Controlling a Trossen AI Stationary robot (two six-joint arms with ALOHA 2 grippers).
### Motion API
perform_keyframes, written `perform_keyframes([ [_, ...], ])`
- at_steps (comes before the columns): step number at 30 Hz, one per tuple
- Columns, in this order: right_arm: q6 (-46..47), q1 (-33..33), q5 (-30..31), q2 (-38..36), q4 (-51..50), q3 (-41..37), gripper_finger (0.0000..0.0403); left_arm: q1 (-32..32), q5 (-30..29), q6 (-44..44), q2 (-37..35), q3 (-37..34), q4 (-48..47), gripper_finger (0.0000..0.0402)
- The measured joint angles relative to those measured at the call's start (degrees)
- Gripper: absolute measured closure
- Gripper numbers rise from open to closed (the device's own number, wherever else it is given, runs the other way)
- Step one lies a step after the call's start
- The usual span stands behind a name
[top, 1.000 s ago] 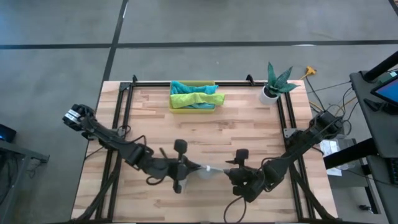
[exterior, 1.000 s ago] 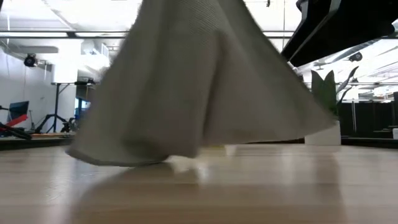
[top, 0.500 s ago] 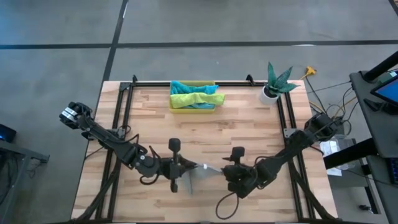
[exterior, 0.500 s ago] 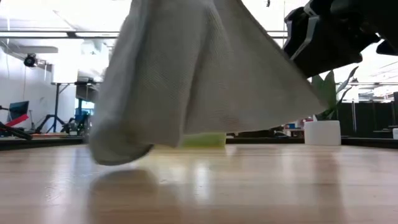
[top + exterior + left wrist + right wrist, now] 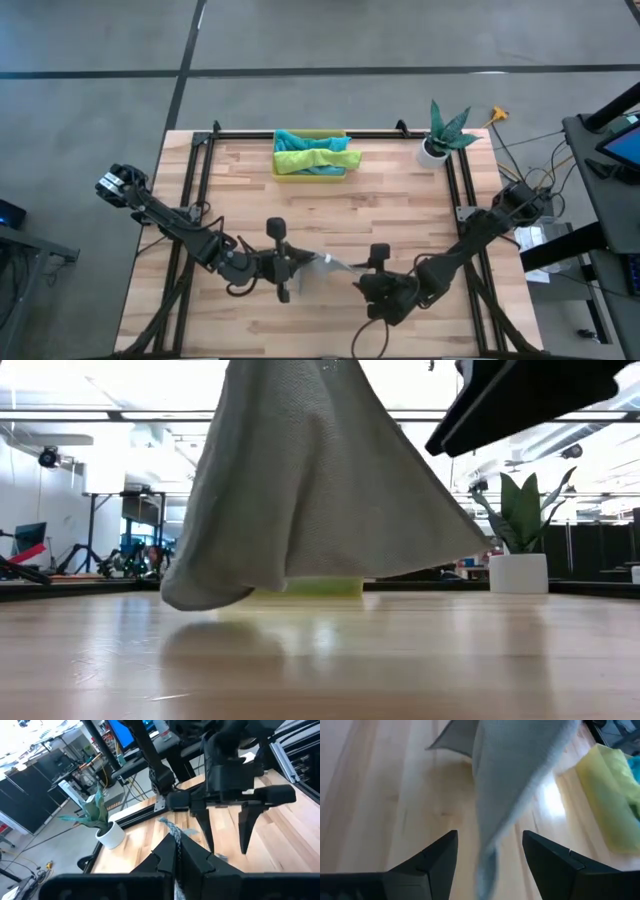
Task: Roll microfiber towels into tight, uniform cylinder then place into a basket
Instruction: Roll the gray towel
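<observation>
Now the left end effector (image 5: 296, 268) pinches the grey towel (image 5: 320, 480) above the worktop (image 5: 400, 200); right end effector (image 5: 362, 284) is half open beside it.

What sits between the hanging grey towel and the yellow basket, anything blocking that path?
Nothing visible. The grey towel hangs off the table from the shut left gripper, near the front edge. The basket sits at the back, already holding rolled towels, with only bare wood between. The open right gripper is beside the towel, not on that path; the plant pot stands off to the right.

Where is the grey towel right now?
The grey towel hangs lifted off the table near its front centre, pinched in the shut left pincer, with the open right pincer just beside it.
</observation>
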Motion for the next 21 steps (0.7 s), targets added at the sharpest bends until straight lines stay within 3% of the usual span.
perform_keyframes([
  [4,-0.8,-1.2,-2.7,1.5,2.4,-2.1,0.0184,0.0,0.0,0.0,0.0,0.0,0.1,0.0401],
  [14,-0.5,-3.8,-2.7,2.8,-1.6,-2.2,0.0184,-0.1,0.0,0.0,0.0,-0.1,0.0,0.0402],
  [21,-0.9,-3.8,-9.0,3.2,-1.8,-2.8,0.0208,-1.3,-2.5,0.3,-0.2,-0.1,-0.4,0.0402],
])
